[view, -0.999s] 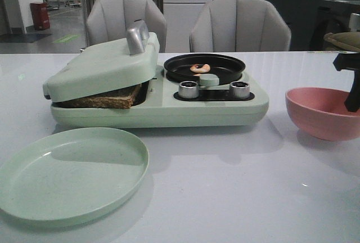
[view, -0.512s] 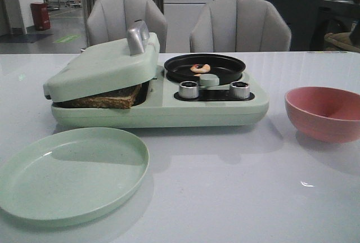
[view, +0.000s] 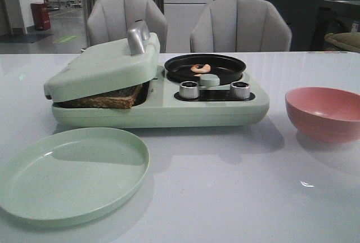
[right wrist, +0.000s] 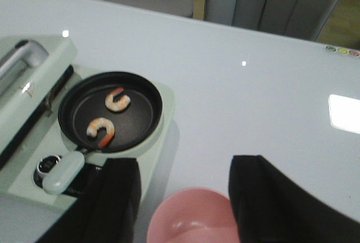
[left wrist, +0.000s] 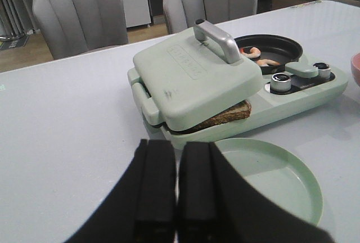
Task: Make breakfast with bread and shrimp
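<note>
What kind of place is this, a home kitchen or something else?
Probably a dining or show area in a large hall, not a home kitchen. A white table carries a breakfast maker with bread inside; two padded chairs stand behind it, and an open floor shows beyond.

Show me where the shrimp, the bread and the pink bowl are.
shrimp point(right wrist: 101, 130), right wrist view: on one shrimp's curled body.
bread point(view: 109, 99), front view: on the crust edge under the lid.
pink bowl point(view: 322, 120), front view: on its outer wall.
</note>
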Action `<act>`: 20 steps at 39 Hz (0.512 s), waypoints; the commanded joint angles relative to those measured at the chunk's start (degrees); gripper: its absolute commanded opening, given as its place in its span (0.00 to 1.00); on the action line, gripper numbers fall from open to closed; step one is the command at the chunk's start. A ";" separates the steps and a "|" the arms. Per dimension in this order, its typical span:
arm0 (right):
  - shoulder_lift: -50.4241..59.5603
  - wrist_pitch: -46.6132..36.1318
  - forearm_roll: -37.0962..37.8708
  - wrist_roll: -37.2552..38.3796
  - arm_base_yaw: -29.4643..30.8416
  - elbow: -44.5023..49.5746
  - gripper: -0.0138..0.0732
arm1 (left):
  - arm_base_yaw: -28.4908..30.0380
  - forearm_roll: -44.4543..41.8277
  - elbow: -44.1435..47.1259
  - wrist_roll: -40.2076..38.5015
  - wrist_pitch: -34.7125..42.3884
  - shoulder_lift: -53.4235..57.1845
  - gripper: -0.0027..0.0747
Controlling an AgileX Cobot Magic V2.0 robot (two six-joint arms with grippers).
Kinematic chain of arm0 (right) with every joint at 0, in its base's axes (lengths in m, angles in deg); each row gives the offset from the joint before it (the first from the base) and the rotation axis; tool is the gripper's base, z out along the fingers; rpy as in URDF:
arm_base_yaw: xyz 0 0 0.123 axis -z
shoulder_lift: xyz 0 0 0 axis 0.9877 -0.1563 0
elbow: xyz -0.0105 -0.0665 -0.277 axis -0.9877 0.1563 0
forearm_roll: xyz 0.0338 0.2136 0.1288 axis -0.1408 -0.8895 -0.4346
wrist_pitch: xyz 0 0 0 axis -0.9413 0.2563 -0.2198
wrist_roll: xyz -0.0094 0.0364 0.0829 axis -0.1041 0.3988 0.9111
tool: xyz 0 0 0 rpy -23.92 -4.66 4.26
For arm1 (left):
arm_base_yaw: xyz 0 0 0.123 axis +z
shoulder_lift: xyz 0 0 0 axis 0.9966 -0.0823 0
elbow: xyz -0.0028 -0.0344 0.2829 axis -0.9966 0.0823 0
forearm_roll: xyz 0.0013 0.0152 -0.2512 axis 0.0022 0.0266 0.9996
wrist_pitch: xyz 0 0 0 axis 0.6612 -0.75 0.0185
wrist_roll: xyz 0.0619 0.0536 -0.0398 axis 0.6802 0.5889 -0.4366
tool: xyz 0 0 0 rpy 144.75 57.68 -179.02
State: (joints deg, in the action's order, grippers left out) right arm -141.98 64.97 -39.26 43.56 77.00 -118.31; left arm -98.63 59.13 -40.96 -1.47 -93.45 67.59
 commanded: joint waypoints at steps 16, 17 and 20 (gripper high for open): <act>27.98 -18.46 -1.74 -0.85 -12.87 25.66 0.70 | -0.46 0.82 -1.42 -0.62 4.58 -0.56 0.18; 29.78 -18.39 -1.74 -0.85 -12.87 26.90 0.70 | -0.46 0.82 -1.42 -0.62 4.58 -0.56 0.18; 34.98 -18.28 -1.74 -0.85 -12.87 30.03 0.70 | -0.46 0.82 -1.42 -0.62 4.58 -0.56 0.18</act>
State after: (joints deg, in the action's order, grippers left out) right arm -111.29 50.81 -41.29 43.56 64.16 -89.49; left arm -98.63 59.13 -40.96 -1.47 -93.45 67.59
